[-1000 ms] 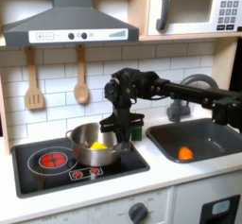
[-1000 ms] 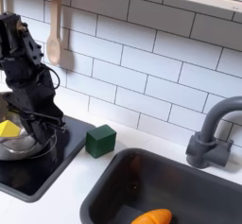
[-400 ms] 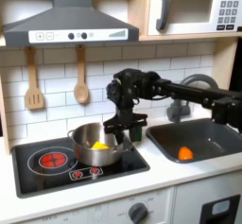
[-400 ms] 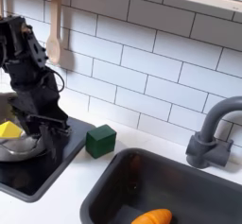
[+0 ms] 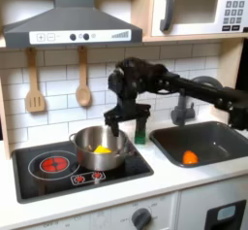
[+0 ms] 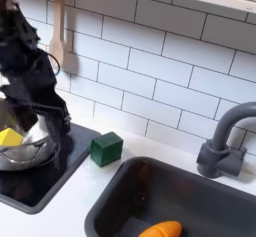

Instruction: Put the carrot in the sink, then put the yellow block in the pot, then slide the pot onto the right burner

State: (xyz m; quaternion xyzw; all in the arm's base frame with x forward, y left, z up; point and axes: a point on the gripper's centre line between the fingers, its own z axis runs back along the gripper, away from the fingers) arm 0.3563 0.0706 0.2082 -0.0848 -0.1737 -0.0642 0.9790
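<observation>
End effector (image 5: 127, 124) angled down, fingers spread, above pot (image 5: 94, 147) rim

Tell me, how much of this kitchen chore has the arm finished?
Two steps look done: the carrot lies in the sink, and the yellow block sits in the pot. The gripper hangs open above the pot's rim. Whether the pot sits fully on the right burner is unclear.
</observation>
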